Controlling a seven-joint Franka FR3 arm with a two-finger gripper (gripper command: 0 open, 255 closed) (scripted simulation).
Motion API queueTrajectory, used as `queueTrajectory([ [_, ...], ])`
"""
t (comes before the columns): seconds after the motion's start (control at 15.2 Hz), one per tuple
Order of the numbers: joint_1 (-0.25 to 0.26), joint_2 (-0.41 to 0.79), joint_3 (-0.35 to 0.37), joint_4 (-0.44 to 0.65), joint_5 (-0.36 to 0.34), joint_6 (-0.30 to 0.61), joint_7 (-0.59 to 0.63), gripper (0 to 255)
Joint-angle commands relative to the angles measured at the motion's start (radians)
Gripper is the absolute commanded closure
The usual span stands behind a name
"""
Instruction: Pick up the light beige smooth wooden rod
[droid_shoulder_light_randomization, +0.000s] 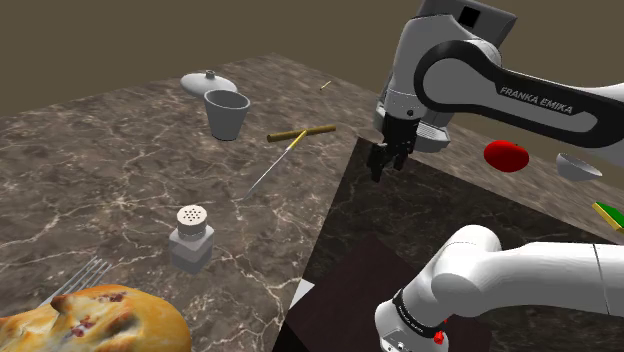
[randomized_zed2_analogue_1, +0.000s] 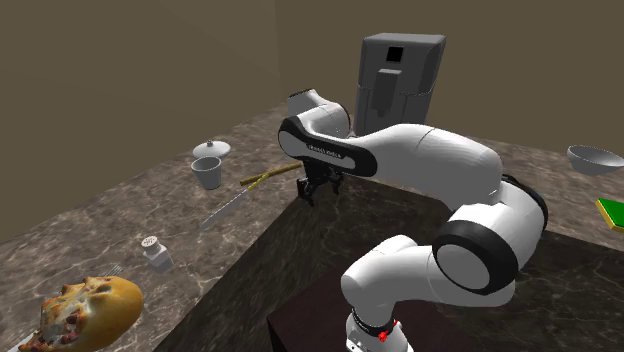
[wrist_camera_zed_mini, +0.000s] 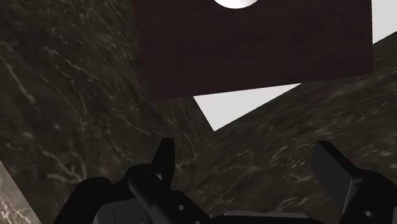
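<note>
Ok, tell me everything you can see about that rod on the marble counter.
The rod is a slim, straight, smooth stick, tan-brown rather than pale. It lies flat on the marble counter, to the shoulder view's right of the grey cup. A thin grey knife with a yellowish handle reaches it; whether they touch is unclear. The open gripper hangs apart from it.

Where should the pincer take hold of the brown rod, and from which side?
The slim olive-brown rod lies flat on the marbled counter, so come from straight above, open black pincer closing across its width, probably on the half toward the shoulder view's right, clear of the knife.
</note>
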Motion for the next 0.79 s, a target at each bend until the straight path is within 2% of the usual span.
queueTrajectory([
  [0.0,0.0,0.0,0.0,0.0,0.0,0.0,0.0,0],
  [0.4,-0.103,0.176,0.168,0.142,0.112,0.06,0.47,0],
  [0.73,-0.197,0.35,0.277,0.304,0.133,0.1,0.855,0],
])
